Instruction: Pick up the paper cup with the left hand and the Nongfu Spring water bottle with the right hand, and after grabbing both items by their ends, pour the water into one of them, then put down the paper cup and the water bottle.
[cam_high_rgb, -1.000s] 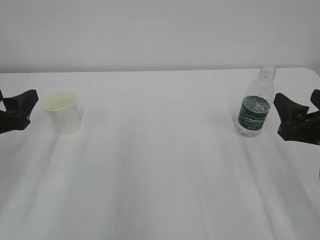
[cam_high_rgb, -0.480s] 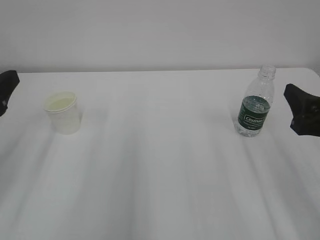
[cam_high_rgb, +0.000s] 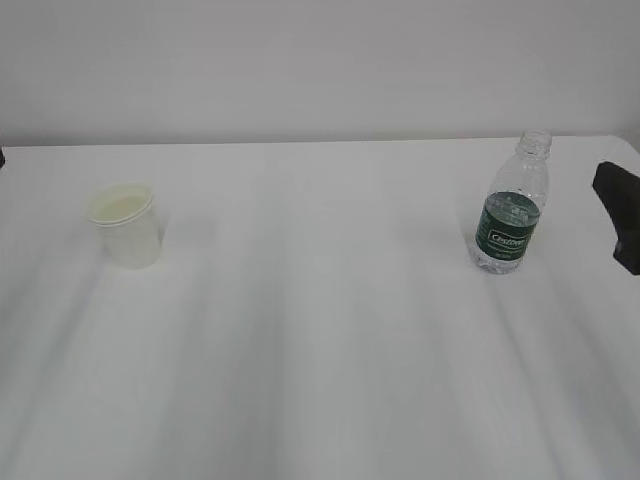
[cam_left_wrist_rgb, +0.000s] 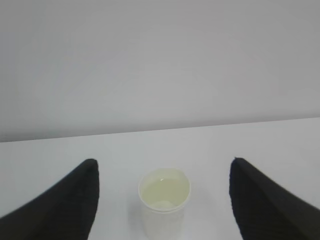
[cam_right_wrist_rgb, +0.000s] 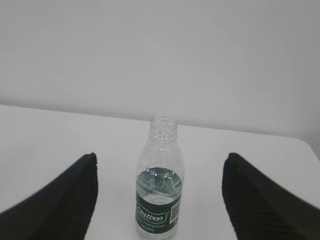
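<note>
cup (cam_left_wrist_rgb: 164, 200) and bottle (cam_right_wrist_rgb: 160, 182) ahead between spread jaws

Your robot's fingers: matte black and tapered

In your left wrist view, the left hand (cam_left_wrist_rgb: 162, 200) shows two black fingers (cam_left_wrist_rgb: 65, 205), broad below and narrowing to rounded tips. In your right wrist view, the right hand (cam_right_wrist_rgb: 159, 197) has the same two dark wedges, and its fingers (cam_right_wrist_rgb: 265, 205) look smooth and blurred. At the right edge of your exterior view only a plain black piece of it appears.
</note>
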